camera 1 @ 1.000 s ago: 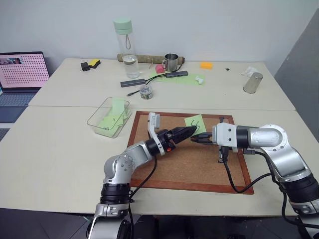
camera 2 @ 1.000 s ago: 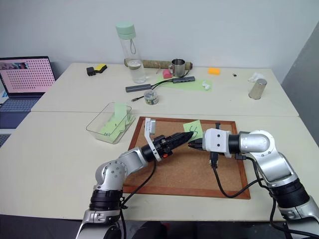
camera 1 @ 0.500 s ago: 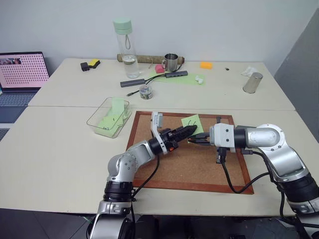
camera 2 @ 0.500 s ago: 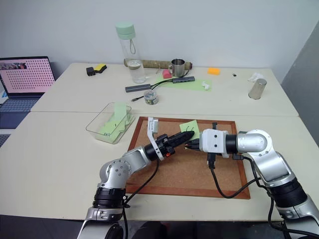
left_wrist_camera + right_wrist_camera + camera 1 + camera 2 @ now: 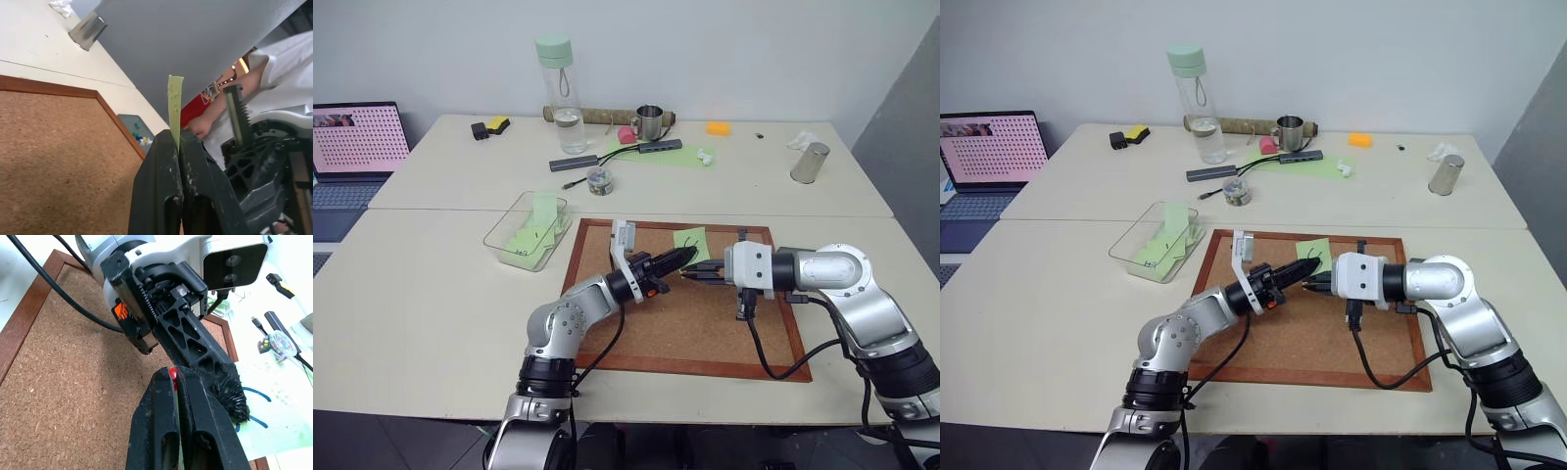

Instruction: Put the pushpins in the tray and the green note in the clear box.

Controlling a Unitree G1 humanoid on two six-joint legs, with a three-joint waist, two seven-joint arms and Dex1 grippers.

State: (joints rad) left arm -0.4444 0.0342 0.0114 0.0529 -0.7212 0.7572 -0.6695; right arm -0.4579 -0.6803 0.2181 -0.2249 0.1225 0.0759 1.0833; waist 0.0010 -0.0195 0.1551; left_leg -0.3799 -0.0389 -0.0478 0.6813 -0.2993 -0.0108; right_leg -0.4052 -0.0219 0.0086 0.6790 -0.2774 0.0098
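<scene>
The green note sits over the far part of the corkboard, and my left gripper is shut on its near edge. In the left wrist view the note stands edge-on out of the closed fingertips. My right gripper comes in from the right, tip to tip with the left one, shut on a red pushpin. The grey tray holds several coloured pins just past the board's corner. The clear box left of the board contains green notes.
On the far table stand a tall water bottle, a small round jar, a metal mug and a steel cup. A laptop is at the far left. A person's arm appears beyond the table.
My left gripper's fingers have closed on the note's edge. The right gripper stayed shut and both hands kept their place.
</scene>
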